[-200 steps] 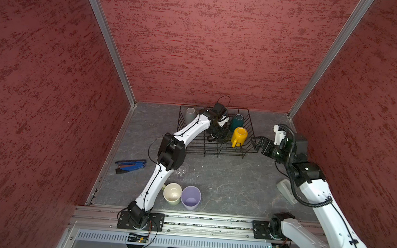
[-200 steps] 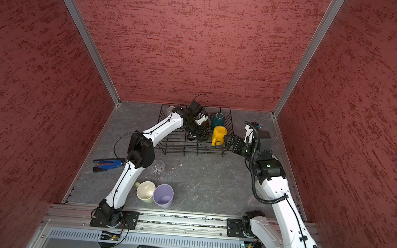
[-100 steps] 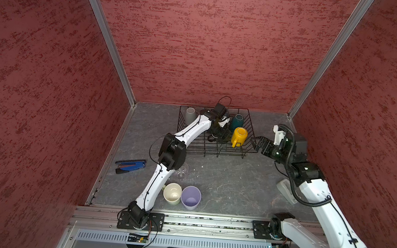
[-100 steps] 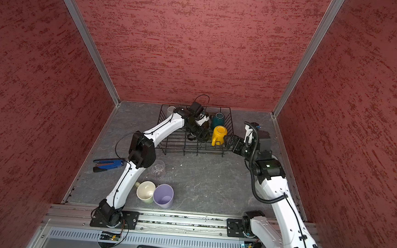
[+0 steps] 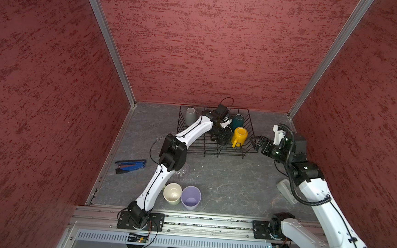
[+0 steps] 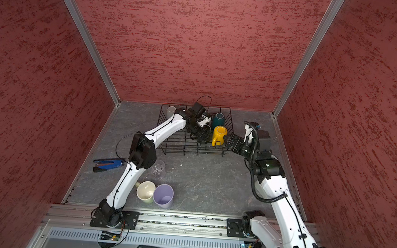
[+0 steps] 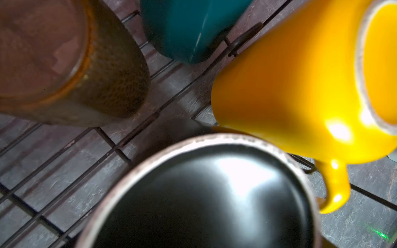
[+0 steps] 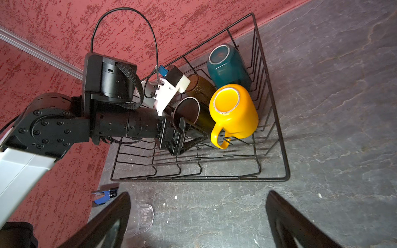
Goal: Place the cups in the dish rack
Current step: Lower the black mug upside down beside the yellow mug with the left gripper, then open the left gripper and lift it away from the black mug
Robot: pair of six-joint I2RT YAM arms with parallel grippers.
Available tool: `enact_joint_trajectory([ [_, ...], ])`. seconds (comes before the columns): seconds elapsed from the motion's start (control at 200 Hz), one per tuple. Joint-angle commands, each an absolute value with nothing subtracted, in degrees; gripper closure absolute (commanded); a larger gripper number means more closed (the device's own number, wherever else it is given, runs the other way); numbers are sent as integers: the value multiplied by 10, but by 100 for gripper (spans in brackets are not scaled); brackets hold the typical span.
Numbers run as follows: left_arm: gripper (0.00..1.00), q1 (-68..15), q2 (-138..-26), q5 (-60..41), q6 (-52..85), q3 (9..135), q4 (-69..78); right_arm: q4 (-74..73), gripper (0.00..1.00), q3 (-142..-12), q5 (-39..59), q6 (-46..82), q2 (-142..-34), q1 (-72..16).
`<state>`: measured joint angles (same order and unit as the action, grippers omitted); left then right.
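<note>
Five cups (image 5: 239,134) sit in the single dish rack (image 5: 215,149), upper centre; three on the table (image 5: 225,174) below. The left gripper (image 5: 221,137) reaches down at the black mug (image 8: 187,109), grip unclear; the right gripper (image 5: 258,144) hovers alongside, spread, empty

The black wire dish rack (image 8: 193,179) is thin metal rod with a smooth matt-black coating; the yellow handled ceramic mug (image 8: 240,116) and the teal ceramic mug (image 8: 229,68) are glossy glazed, with dull unglazed edges; the brown mug (image 7: 116,75) has a finely dimpled skin; the black mug (image 7: 204,193) shines inside; the clear drinking glass (image 6: 158,170) is smooth; the grey tabletop (image 8: 333,107) looks like matt veined stone; the red walls (image 5: 210,46) are rough and plaster-like.
</note>
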<state>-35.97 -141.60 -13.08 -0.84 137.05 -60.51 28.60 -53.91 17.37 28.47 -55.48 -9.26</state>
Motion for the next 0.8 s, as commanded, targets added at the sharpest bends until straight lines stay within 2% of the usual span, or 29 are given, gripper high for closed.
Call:
enact_joint_trajectory([
  [0.0, 0, -360, -1365, -118, -4, 1380, -607, 281, 1, -547, 174, 284, -547, -90],
  [0.16, 0, -360, -1309, -66, 14, 1349, -576, 280, 1, -560, 180, 276, -537, -90],
  [0.276, 0, -360, -1224, -15, 29, 1263, -492, 265, 1, -566, 187, 280, -528, -90],
  [0.446, 1, -360, -1032, -2, 54, 1009, -196, 241, 1, -569, 198, 289, -520, -90],
  [0.556, 0, -342, -914, -74, 92, 798, 60, 217, 5, -558, 242, 274, -513, -89],
  [0.661, 0, -311, -883, -103, 139, 797, 10, 257, 11, -580, 249, 262, -540, -90],
  [0.792, 0, -299, -827, -88, 107, 755, -8, 314, 20, -602, 252, 236, -577, -123],
])
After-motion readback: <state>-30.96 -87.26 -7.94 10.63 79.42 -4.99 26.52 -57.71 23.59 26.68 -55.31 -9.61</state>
